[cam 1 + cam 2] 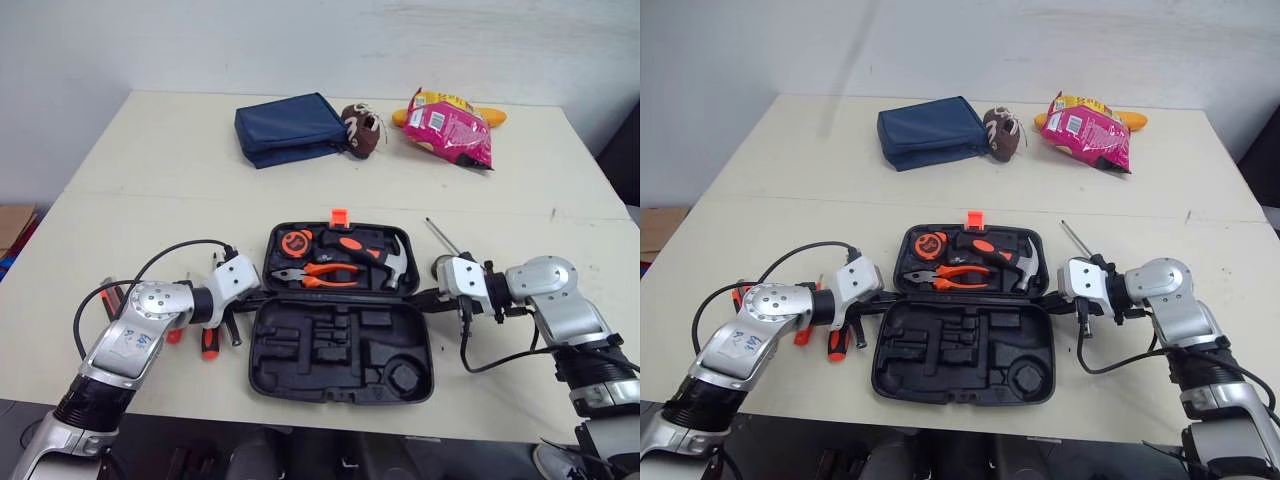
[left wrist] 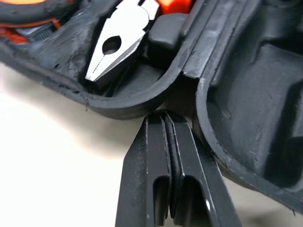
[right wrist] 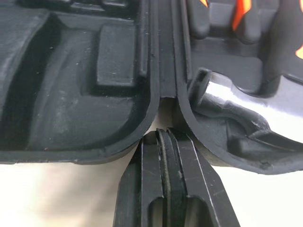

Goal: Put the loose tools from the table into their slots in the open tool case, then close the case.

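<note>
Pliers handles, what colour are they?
Pliers handles are orange, clearest in the left eye view.

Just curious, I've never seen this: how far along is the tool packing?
Done: a tape measure, pliers and hammer sit in the far half of the tool case. In hand: nothing; the left end effector and right end effector, both closed, point at the hinge seam from either side. Left: screwdrivers left of the case and a thin metal-shafted tool to its right lie loose; the case is open.

Case [image 1: 340, 385] centre; screwdrivers [image 1: 208, 342] left of it; pouch [image 1: 290, 128], snack bag [image 1: 450, 127] behind.
</note>
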